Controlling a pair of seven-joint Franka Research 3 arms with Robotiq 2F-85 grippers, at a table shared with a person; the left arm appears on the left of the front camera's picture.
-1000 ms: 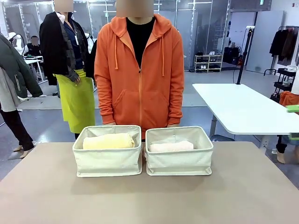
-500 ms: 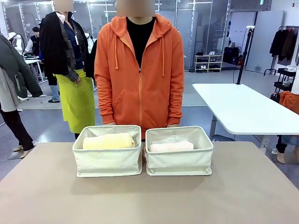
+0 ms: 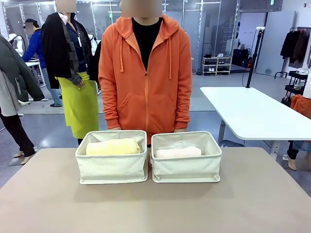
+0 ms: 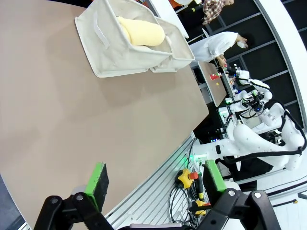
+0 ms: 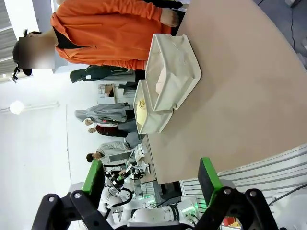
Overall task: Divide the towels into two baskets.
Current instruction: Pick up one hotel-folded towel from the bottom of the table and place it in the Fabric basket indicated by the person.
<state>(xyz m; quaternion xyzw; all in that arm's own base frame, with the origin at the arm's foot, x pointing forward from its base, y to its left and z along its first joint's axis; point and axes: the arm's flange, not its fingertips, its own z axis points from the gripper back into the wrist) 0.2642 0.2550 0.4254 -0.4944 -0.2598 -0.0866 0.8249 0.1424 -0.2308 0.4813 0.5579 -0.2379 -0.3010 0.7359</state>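
Both claws stand wide and hold nothing: left gripper (image 4: 156,179), right gripper (image 5: 151,177). On the table (image 3: 155,204), far side, two baskets touch; the left basket (image 3: 112,167) holds a yellow towel (image 3: 112,146), the right basket (image 3: 186,167) a pink towel (image 3: 178,152).

Person (image 3: 145,73) — orange zip hoodie, drawstrings, front pouch pocket, black top beneath.

Left gripper (image 4: 156,184) — black linkage fingers, bright green pads, silver pivot screws.

Right gripper (image 5: 151,182) — same build: black fingers, green pads, silver screws at joints.
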